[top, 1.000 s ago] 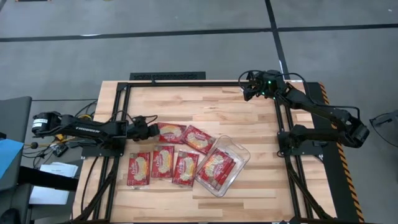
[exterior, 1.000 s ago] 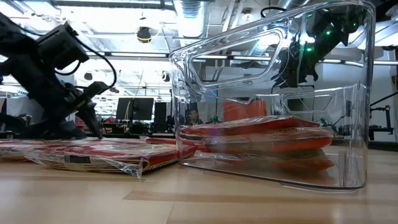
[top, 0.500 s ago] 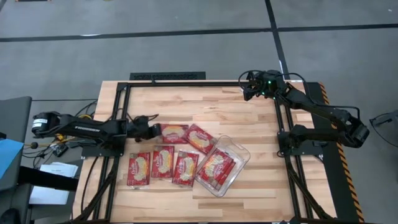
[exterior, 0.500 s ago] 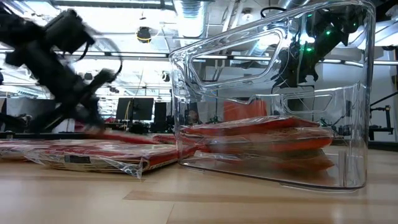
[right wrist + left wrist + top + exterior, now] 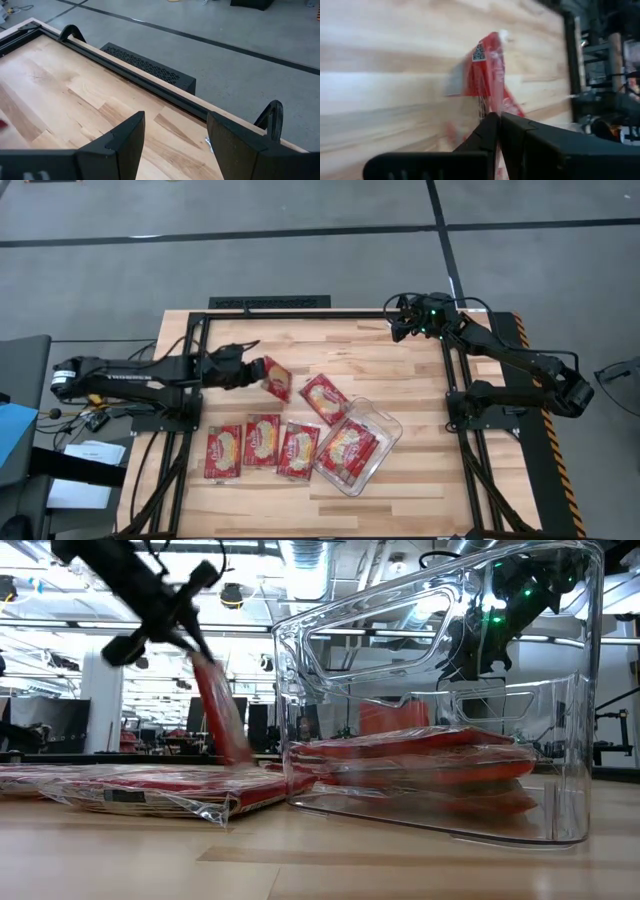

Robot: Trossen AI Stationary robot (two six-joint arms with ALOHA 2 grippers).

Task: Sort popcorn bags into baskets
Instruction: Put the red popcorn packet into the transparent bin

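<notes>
No lettering on the red bags can be read from any view; the only mark that stands out is a small square code printed on a white patch at the far end of the held bag [image 5: 489, 75], seen in the left wrist view. The left gripper [image 5: 255, 370] has its fingers [image 5: 487, 131] pinched tight on one edge of that bag [image 5: 277, 378], which hangs off the table [image 5: 400, 365], tilted on edge, partway in from the table's left edge and between its far edge and the packets lying below. The left arm [image 5: 130, 372] stretches nearly level from beyond the left edge toward the middle. In the low view the bag [image 5: 220, 720] dangles steeply from the gripper [image 5: 190, 625] above the flat packets. Three bags [image 5: 262, 444] lie side by side in a row near the front edge, left of centre, and one more [image 5: 324, 397] lies at an angle just behind them, close to the tub. The clear tub [image 5: 385, 423] sits near the front edge at about the middle, turned askew, with red bags [image 5: 348, 448] stacked inside; how many cannot be told. The right gripper [image 5: 403, 322] waits at the far edge toward the right corner, its fingers [image 5: 120, 137] spread wide with nothing between them, the arm folded back along the right edge.
</notes>
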